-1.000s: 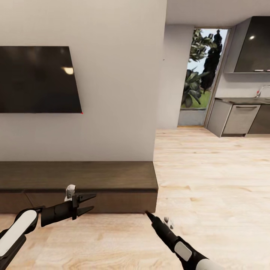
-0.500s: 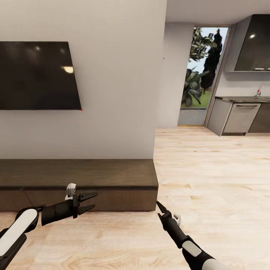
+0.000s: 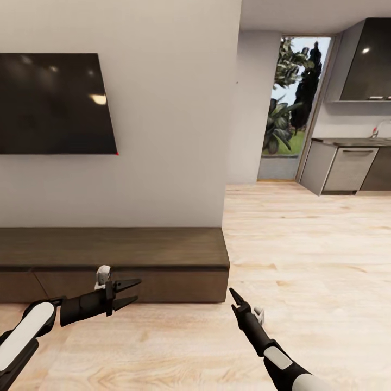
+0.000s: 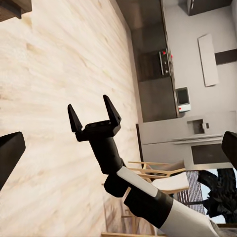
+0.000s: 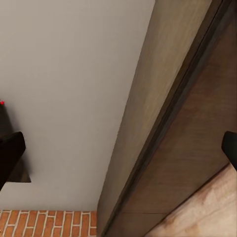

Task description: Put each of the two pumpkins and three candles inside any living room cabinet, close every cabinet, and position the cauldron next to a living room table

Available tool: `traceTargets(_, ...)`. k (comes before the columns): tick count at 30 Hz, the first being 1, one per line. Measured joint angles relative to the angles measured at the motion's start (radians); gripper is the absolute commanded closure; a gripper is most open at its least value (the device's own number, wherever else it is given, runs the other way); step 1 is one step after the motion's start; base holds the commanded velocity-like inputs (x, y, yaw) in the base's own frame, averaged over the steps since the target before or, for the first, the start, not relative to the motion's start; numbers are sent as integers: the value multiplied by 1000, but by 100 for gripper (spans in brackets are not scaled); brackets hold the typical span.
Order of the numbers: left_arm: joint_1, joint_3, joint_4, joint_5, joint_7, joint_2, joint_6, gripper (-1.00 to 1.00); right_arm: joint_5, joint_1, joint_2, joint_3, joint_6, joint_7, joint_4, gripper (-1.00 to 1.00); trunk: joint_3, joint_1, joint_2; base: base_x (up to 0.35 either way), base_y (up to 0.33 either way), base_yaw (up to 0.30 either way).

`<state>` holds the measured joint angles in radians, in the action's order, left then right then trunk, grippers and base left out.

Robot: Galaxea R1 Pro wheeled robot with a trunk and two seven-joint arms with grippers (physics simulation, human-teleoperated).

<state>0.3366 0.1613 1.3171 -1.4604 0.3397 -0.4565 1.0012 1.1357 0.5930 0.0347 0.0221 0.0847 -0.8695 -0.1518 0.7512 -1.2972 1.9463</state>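
Observation:
The cabinet (image 3: 114, 255) is a low, long dark-brown unit against the wall, and its front panels look closed. My left gripper (image 3: 133, 291) hovers open and empty just in front of the cabinet's front face. My right gripper (image 3: 233, 295) is low over the floor beside the cabinet's right end. It stands open and empty, as the left wrist view shows (image 4: 92, 107). The right wrist view looks along the cabinet's top and front (image 5: 197, 128). The pumpkins, candles, cauldron and table are out of view.
A dark TV (image 3: 54, 103) hangs on the wall above the cabinet. Light wood floor (image 3: 309, 260) stretches right toward a kitchen counter (image 3: 347, 168) and a glazed door (image 3: 288, 108). Wooden chairs (image 4: 153, 175) appear in the left wrist view.
The head view has shifted slightly, so the TV and cabinet sit a little higher in the picture. My right gripper has swung right, away from the cabinet's corner. The left gripper has hardly moved.

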Motion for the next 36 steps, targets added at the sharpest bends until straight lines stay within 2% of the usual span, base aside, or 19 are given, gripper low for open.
traceTargets(6, 0, 0, 1, -1, 0, 3, 0, -100, 7, 0, 3, 0, 5, -16, 0, -100, 19, -23, 42, 0, 0, 0)
traceTargets(11, 0, 0, 1, -1, 1, 4, 0, -100, 75, 0, -3, 1, 11, -8, 1, -100, 34, -42, 77, 0, 0, 0)
traceTargets(14, 0, 2, 1, -2, 2, 6, 0, -100, 95, 0, -5, 0, 12, -7, 4, -100, 44, -54, 98, 0, 0, 0)
traceTargets(22, 0, 9, 1, -5, 2, 7, 0, -100, 103, 0, -5, 1, 11, -1, 9, -100, 69, -84, 154, 0, 0, 0)
traceTargets(26, 0, 11, 2, -6, 2, 8, 0, -100, 104, 0, -4, 2, 11, 42, 10, -100, 81, -100, 182, 0, 0, 0)
traceTargets(36, 0, 11, 3, -6, 2, 8, 0, -100, 107, 0, -4, 2, 9, 72, 11, -100, 113, -138, 252, 0, 0, 0)
